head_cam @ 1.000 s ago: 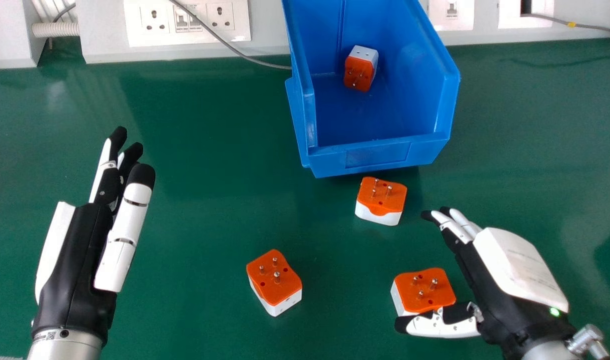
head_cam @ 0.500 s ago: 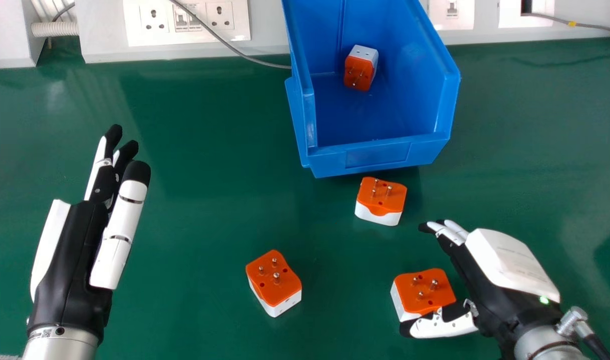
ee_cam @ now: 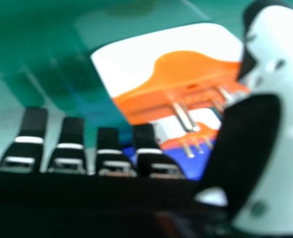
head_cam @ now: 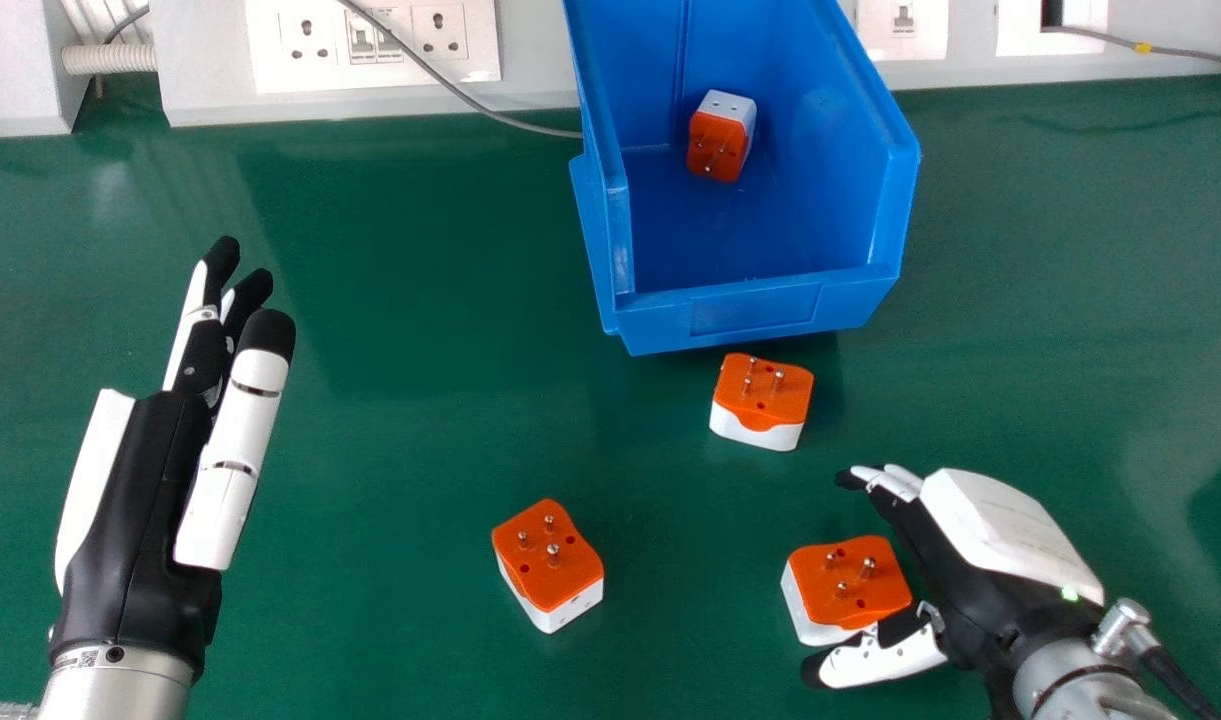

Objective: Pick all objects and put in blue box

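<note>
My right hand (head_cam: 1000, 540) is low over the table at the right, open, its thumb on the near side of an orange and white adapter (head_cam: 848, 585) and its fingers beyond it. In the right hand view, that adapter (ee_cam: 186, 74) lies between the fingers of the right hand (ee_cam: 148, 144) and its thumb. A second adapter (head_cam: 763, 400) sits just in front of the blue box (head_cam: 755, 308), a third (head_cam: 548, 565) nearer the middle front. Another adapter (head_cam: 721, 138) rests inside the box. My left hand (head_cam: 140, 500) is open at the left, away from the adapters.
Behind the box runs a white panel with sockets (head_cam: 375, 45). A grey cable (head_cam: 450, 88) hangs down to the box's left side. Green table surface (head_cam: 390, 400) lies between my left hand and the adapters.
My right hand has come down and nearer the front, bringing its fingers closer to the adapter at the right. The left hand has shifted slightly left and away. The adapters have stayed put.
</note>
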`<state>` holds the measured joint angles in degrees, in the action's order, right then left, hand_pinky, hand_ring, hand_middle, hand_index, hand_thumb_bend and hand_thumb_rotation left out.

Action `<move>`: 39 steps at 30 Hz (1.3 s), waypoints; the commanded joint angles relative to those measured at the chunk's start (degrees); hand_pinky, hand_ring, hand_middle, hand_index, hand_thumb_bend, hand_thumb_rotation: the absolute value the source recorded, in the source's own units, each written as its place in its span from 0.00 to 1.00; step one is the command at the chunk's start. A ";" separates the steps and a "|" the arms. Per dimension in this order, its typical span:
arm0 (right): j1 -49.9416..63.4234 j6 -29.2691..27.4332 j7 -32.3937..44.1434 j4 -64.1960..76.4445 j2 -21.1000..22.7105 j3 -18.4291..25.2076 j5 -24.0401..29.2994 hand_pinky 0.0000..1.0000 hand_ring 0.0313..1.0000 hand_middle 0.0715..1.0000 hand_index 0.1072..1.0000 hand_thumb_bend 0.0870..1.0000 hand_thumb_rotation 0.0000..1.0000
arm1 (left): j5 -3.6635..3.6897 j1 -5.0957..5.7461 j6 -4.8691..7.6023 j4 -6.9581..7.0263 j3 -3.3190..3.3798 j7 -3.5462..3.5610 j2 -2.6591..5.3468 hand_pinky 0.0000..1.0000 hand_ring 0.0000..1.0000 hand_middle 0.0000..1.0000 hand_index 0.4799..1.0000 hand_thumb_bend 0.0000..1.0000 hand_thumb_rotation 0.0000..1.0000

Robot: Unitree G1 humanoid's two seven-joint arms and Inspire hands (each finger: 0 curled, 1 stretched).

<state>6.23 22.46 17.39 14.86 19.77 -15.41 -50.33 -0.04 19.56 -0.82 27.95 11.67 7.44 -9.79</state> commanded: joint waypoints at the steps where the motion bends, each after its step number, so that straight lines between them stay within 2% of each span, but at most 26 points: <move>1: -1.12 0.66 0.95 1.84 0.62 -0.35 -0.98 0.81 0.90 0.93 0.86 0.58 0.24 | 0.45 -0.28 -0.09 1.80 0.18 -0.04 -0.31 0.93 0.97 0.98 0.99 0.54 1.00; 17: -3.51 1.07 3.31 0.18 3.59 -2.60 -1.76 0.81 0.90 0.92 0.86 0.58 0.25 | 0.19 -0.72 -1.48 2.73 0.05 -0.26 -0.23 0.94 0.97 0.97 0.98 0.56 1.00; 23: -3.56 1.73 4.38 0.86 3.59 -3.01 -2.00 0.81 0.89 0.92 0.86 0.58 0.25 | 0.26 -0.73 -2.69 3.61 0.22 -0.09 -0.45 0.94 0.98 0.97 0.99 0.56 1.00; 28: -4.05 1.92 4.88 0.57 3.74 -3.22 -2.19 0.81 0.89 0.92 0.86 0.58 0.25 | 0.53 -1.11 -3.94 4.07 0.41 -0.02 -0.54 0.94 0.98 0.97 0.99 0.55 1.00; 32: -4.22 2.02 5.71 1.07 4.28 -3.34 -2.85 0.81 0.89 0.92 0.86 0.58 0.25 | 0.47 -1.44 -4.82 4.41 0.34 -0.07 -0.52 0.94 0.98 0.98 0.99 0.54 1.00; 39: -4.49 0.10 6.59 1.75 6.98 -3.48 -3.69 0.81 0.89 0.92 0.86 0.59 0.25 | 0.46 -1.83 -6.13 4.85 0.36 0.04 -0.63 0.95 0.98 0.98 0.99 0.54 1.00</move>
<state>2.45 23.53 23.77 15.22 25.33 -18.87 -52.63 -0.01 18.20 -7.06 30.91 11.68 7.42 -9.81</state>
